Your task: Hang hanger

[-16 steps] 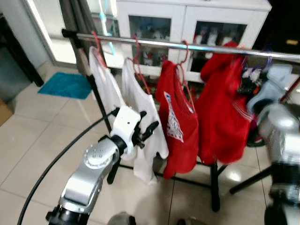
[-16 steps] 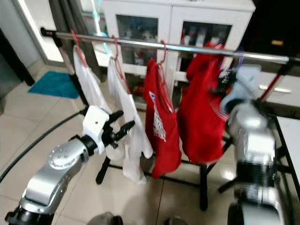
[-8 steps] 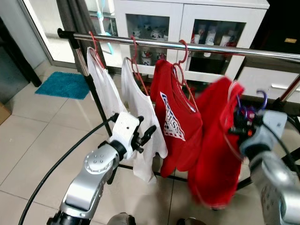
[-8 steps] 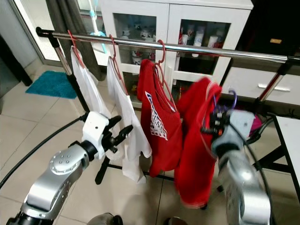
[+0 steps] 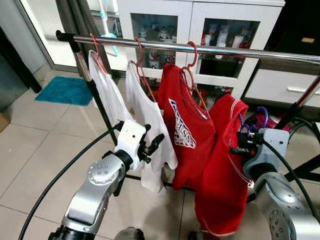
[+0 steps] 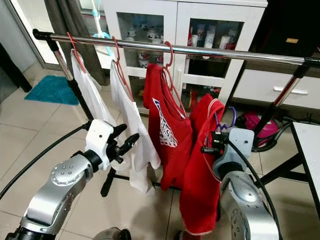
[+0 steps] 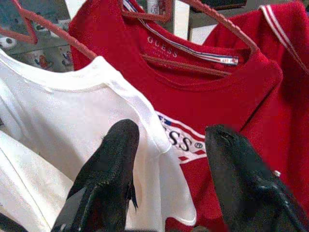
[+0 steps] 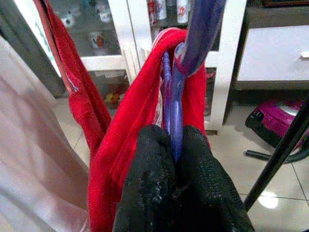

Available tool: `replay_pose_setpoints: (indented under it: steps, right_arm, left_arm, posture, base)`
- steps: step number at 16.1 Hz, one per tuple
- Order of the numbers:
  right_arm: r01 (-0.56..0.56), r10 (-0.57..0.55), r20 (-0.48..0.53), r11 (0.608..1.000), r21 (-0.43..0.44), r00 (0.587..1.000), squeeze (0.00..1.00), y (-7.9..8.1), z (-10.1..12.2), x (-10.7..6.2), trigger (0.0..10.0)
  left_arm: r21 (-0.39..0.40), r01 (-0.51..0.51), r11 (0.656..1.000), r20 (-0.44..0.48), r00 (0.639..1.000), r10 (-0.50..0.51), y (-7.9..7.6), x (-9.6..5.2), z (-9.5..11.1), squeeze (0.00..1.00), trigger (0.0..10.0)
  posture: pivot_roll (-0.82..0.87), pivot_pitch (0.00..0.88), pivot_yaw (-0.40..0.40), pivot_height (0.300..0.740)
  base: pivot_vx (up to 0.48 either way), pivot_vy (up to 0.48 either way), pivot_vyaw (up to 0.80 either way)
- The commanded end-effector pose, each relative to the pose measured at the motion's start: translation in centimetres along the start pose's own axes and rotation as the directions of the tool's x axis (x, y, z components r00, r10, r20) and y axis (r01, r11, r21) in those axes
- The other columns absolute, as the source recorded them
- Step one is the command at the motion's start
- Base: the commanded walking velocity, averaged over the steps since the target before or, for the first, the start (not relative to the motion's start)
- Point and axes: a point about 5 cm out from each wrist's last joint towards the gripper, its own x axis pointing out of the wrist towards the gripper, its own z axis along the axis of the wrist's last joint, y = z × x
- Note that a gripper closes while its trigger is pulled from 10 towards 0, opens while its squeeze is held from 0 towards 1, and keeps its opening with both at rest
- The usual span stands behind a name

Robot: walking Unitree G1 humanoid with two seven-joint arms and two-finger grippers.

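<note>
A purple hanger (image 5: 256, 120) carries a red shirt (image 5: 220, 170) that hangs well below the silver rail (image 5: 200, 49). My right gripper (image 8: 174, 159) is shut on the purple hanger (image 8: 181, 72) at its neck, low on the right. My left gripper (image 5: 151, 145) is open with nothing between its fingers, in front of a white shirt (image 5: 145, 115) on the rail. A red printed shirt (image 5: 182, 125) hangs on a red hanger (image 5: 191, 65) at the rail's middle. In the left wrist view the fingers (image 7: 113, 164) face the white shirt (image 7: 72, 121) and the red shirt (image 7: 212, 96).
Another white shirt (image 5: 107, 95) hangs at the rail's left end by the black upright (image 5: 92, 95). A white glass-door cabinet (image 5: 200, 30) stands behind the rack. A blue mat (image 5: 62, 90) lies on the tiled floor to the left. A magenta object (image 6: 267, 127) sits behind the rack's right leg.
My right gripper has come down from the rail with the purple hanger and its red shirt, which now hang low on the right. The left gripper has hardly moved.
</note>
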Motion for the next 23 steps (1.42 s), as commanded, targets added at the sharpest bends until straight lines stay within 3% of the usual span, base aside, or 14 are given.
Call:
replay_pose_setpoints:
  steps: [1, 4, 23]
  right_arm:
    - [-0.028, 0.028, 0.035, 0.999, -0.017, 0.999, 0.0, 0.5, 0.9, 0.1, 0.0]
    - [-0.054, 0.055, 0.001, 0.998, -0.032, 0.999, 0.0, 0.8, 0.4, 0.3, 0.0]
    - [-0.06, 0.059, -0.022, 0.996, -0.058, 0.998, 0.0, 0.7, -0.4, -0.8, 0.0]
  left_arm:
    - [0.014, -0.013, 1.0, 0.02, 1.0, 0.013, 0.4, 0.2, 0.6, 0.0, 10.0]
    - [0.013, -0.016, 1.0, 0.022, 1.0, 0.015, 0.5, 0.3, 0.7, 0.0, 10.0]
    - [0.034, 0.038, 0.999, -0.001, 0.999, -0.038, 0.1, 0.2, 0.4, 0.0, 10.0]
  posture:
    - [0.0, 0.076, 0.03, 0.74]
    - [0.0, 0.071, 0.022, 0.74]
    - [-0.01, 0.071, 0.05, 0.74]
  base:
    - [0.0, 0.0, 0.0]
    - [0.0, 0.0, 0.0]
    - [-0.267, 0.0, 0.0]
